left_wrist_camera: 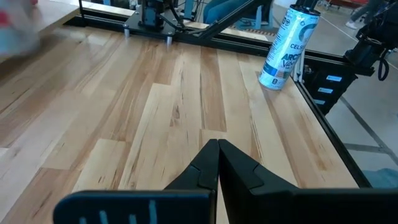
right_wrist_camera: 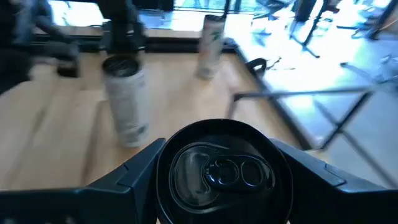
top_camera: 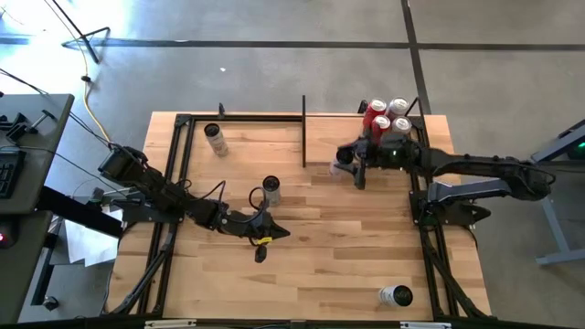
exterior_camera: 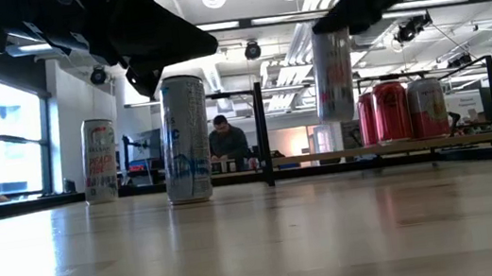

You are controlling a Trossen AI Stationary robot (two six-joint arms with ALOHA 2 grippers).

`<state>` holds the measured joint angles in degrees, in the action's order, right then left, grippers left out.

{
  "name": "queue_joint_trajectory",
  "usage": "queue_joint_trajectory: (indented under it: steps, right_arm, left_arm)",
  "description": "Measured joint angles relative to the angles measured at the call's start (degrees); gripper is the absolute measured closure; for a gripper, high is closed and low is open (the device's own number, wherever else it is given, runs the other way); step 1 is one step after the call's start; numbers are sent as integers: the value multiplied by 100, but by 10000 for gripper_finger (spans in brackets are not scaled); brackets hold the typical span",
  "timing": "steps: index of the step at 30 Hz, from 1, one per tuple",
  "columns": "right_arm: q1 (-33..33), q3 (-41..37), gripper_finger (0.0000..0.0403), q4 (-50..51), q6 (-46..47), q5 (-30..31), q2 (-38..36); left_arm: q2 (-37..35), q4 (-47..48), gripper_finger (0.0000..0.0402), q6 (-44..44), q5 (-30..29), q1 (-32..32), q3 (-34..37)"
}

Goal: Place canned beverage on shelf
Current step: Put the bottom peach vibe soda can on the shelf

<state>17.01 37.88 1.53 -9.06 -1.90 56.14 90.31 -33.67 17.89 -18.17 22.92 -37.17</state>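
From above, your right gripper (top_camera: 351,162) sits at the shelf's (top_camera: 413,146) near edge, fingers closed around a slim can (top_camera: 345,156) so it can go beside the four cans (top_camera: 388,117) already packed into the back corner. Your left gripper (top_camera: 262,239) waits mid-table with its fingers shut and empty, just short of a tall white can (top_camera: 271,189); two more cans stand at the far left (top_camera: 215,139) and the near right (top_camera: 397,295).

Level with the table, the held can (exterior_camera: 334,74) hangs upright, clear of the wood, high enough, I judge, to pass over the shelf's black rail. The red cans (exterior_camera: 392,111) stand on the shelf (exterior_camera: 437,140) behind it.

In the left wrist view the two fingers (left_wrist_camera: 214,163) meet tip to tip over bare planks, with a Celsius can (left_wrist_camera: 288,46) standing well apart by the table edge.

In the right wrist view the can's top (right_wrist_camera: 222,172) fills the space between the dark fingers, held around its upper body. The blur hides how firmly it is seated.
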Motion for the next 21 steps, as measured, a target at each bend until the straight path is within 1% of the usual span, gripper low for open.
queue_joint_trajectory:
  steps: [3,7,11,15,17,21]
  right_arm:
    - [423,491,165,328,-414,-45,45]
    - [1159,800,165,427,-926,-669,216]
    - [1987,892,165,498,-1245,-1276,494]
    - [2731,930,165,423,-1262,-1832,771]
    - [2994,932,165,376,-1270,-2056,917]
    - [3411,932,165,313,-1329,-2291,1194]
  left_arm:
    - [0,0,402,2,0,2,0]
    - [0,0,401,2,0,2,0]
    - [1,0,402,3,2,40,0]
    - [0,0,402,4,2,42,0]
    - [2,0,401,2,2,42,0]
    - [2,1,402,4,0,27,0]
